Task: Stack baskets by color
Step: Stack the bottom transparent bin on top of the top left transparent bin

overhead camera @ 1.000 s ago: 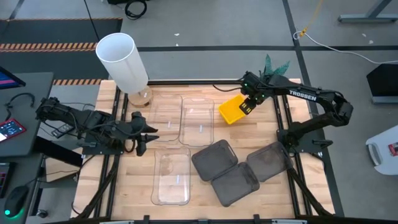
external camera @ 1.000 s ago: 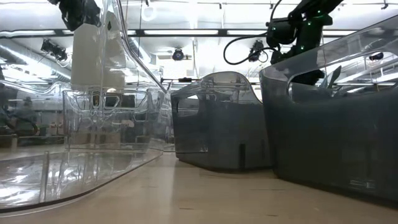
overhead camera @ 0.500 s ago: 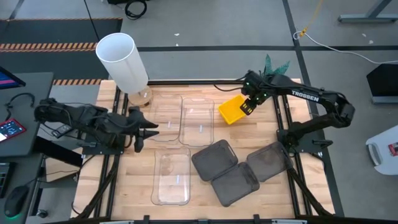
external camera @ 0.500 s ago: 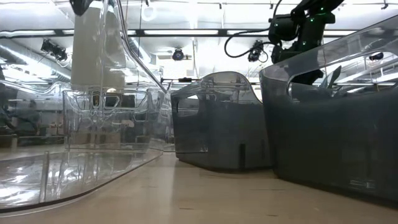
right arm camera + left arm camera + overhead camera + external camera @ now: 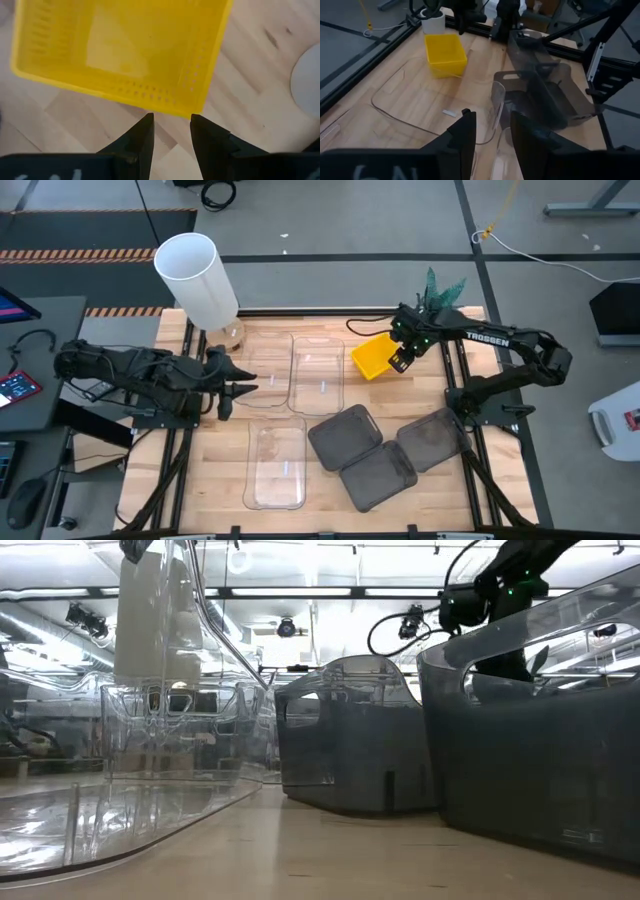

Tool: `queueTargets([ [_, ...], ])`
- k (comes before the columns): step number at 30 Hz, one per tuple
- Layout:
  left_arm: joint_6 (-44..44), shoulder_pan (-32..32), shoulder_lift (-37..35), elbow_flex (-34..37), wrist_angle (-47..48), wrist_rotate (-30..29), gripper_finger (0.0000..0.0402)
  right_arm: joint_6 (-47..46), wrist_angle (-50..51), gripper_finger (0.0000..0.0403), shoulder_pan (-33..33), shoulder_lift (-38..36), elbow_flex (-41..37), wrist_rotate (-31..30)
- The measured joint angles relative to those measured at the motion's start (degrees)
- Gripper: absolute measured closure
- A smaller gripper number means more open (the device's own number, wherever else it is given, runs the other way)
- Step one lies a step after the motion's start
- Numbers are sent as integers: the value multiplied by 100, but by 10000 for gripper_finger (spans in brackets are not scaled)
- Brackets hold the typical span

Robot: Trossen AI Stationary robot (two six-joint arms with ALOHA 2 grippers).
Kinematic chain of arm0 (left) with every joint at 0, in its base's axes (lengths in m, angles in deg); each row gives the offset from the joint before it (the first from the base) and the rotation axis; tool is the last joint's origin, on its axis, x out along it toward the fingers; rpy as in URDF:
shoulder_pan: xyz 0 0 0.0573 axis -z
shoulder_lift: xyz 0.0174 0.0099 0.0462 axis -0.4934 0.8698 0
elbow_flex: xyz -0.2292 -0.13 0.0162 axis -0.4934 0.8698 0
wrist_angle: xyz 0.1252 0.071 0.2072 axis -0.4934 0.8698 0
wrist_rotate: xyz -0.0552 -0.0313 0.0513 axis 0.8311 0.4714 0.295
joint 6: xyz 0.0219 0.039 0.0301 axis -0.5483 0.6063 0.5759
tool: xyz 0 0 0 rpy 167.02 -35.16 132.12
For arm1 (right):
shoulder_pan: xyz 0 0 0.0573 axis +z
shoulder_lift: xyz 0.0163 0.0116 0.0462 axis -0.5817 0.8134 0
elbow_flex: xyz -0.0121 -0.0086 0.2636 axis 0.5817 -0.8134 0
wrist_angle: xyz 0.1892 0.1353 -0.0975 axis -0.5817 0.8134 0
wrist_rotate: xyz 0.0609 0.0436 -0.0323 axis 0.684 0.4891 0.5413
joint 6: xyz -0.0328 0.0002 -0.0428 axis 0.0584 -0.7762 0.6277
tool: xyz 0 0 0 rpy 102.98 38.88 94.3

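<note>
A yellow basket (image 5: 372,357) (image 5: 125,45) stands open side up at the far right of the table. My right gripper (image 5: 400,360) (image 5: 170,125) hangs open just above its right rim, fingers pointing down, touching nothing. Two clear baskets (image 5: 316,375) (image 5: 262,365) lie side by side at the far middle, and a third (image 5: 277,465) lies nearer. Three dark grey baskets (image 5: 345,435) (image 5: 378,475) (image 5: 432,440) sit close together at the near right. My left gripper (image 5: 237,388) (image 5: 492,132) hovers open at the table's left, pointing toward the clear baskets.
A tall white cylinder (image 5: 197,275) stands at the far left corner. A small white pot with a green plant (image 5: 440,288) (image 5: 434,20) stands just beyond the yellow basket. Bare wood shows at the near left (image 5: 215,480).
My right gripper has come down and a little toward the table's near side, closer to the yellow basket's rim. My left gripper has risen slightly and turned a little. No basket has moved.
</note>
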Motion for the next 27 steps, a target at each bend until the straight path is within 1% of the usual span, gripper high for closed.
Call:
queueTargets([
  [8, 88, -61, 29, 7, -66, -4, 276, -4, 46, 271, 63, -357, 430, -47],
  [12, 139, -61, 29, 7, -68, -99, 276, 108, -31, 271, 69, -581, 461, -154],
  [15, 150, -61, 29, 7, -67, -186, 276, 219, -372, 271, 115, -707, 298, -210],
  [18, 146, -61, 29, 7, -66, -212, 276, 309, -864, 271, 116, -729, -27, -362],
  [21, 122, -61, 41, 7, -66, -210, 276, 308, -1190, 271, 115, -705, -328, -379],
  [23, 83, -61, 98, 32, -91, -214, 276, 274, -1410, 271, 214, -723, -450, -313],
  [27, 100, -61, 283, 198, -75, -212, 276, 139, -1545, 271, 545, -750, -465, -251],
])
